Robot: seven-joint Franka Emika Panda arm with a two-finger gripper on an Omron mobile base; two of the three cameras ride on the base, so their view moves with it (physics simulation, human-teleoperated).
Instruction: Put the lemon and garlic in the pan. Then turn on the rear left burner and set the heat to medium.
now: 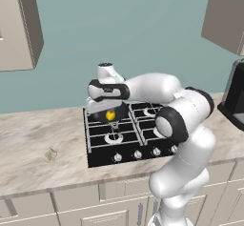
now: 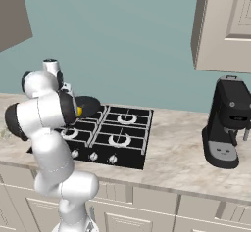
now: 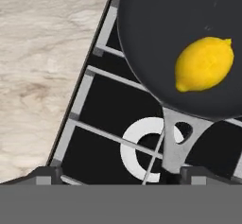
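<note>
1. Lemon (image 3: 204,64) lies in the pan (image 3: 156,38), which sits on the rear left burner of the cooktop (image 1: 125,139). First item done, by my reading.
2. Gripper (image 3: 116,173) hangs above the pan's handle (image 3: 176,142), jaws spread wide, holding nothing.
3. Garlic (image 1: 50,154) sits on the counter (image 1: 43,134), well left of the cooktop (not yet fetched).
4. Left to do: garlic into pan, then the burner knob (image 1: 117,158) to medium.

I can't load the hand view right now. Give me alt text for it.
A yellow lemon lies inside the black pan, which sits on the cooktop grate. The pan's grey handle points toward the camera, between two open dark fingers; marble counter lies left.
</note>
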